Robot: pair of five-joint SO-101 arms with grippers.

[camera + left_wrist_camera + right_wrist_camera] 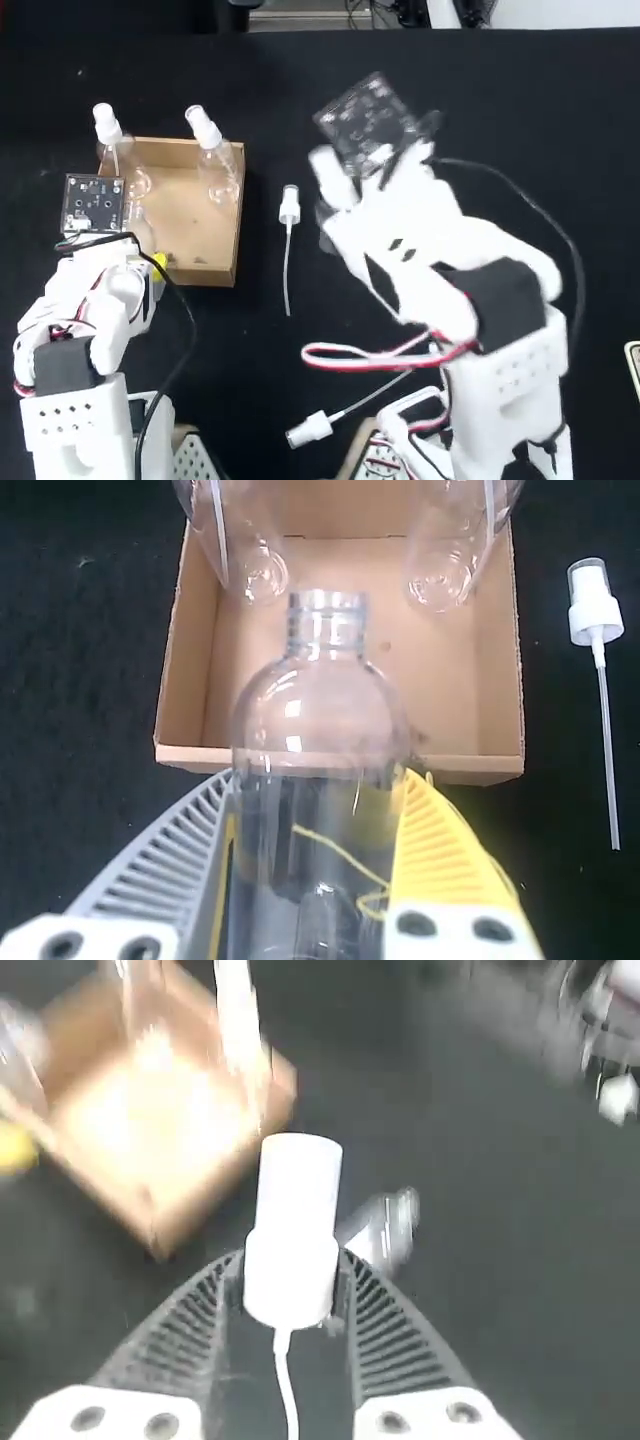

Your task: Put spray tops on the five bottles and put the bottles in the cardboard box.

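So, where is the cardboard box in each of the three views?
High view: box at the left, ahead of the left arm.
Left wrist view: box just beyond the held bottle.
Right wrist view: box, blurred, beyond the held spray top.
Shared landmark: the two capped bottles standing in it.
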